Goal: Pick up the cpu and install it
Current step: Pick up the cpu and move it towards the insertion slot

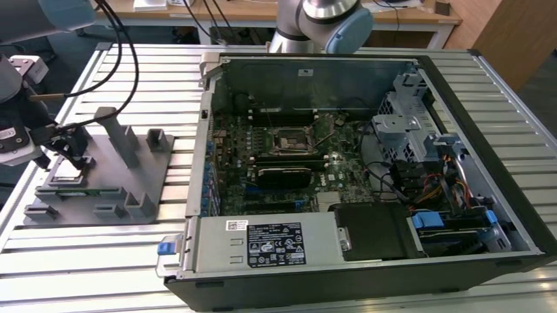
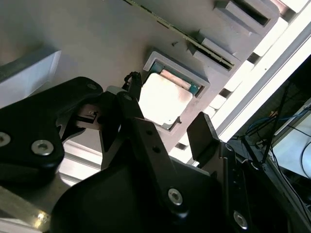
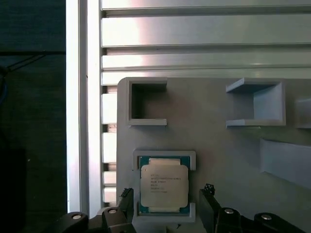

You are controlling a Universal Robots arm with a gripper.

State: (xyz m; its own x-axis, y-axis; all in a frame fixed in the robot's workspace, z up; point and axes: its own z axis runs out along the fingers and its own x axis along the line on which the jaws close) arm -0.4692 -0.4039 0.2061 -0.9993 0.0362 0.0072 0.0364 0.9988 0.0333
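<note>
— What takes up most of the tabletop (image 1: pixel 104 261)?
— An opened computer case (image 1: pixel 348 287), lying toward the tabletop's edge on the exterior view's right. Its motherboard socket (image 1: pixel 290 139) sits mid-board.
— And beside it?
— A grey fixture plate (image 1: pixel 113 189) with raised holders, by the tabletop's edge on the exterior view's left. The gripper (image 3: pixel 167 191) hangs over it.
— Are the fingers (image 3: pixel 210 206) clamped on anything?
— No, released. They are spread apart, one on each side of the cpu (image 3: pixel 164 187), with a gap showing at both sides in the first wrist view.
— So where does the cpu lie?
— Flat in a shallow square pocket of that fixture, silvery plate up, near the fixture's side that runs along the tabletop's edge.
</note>
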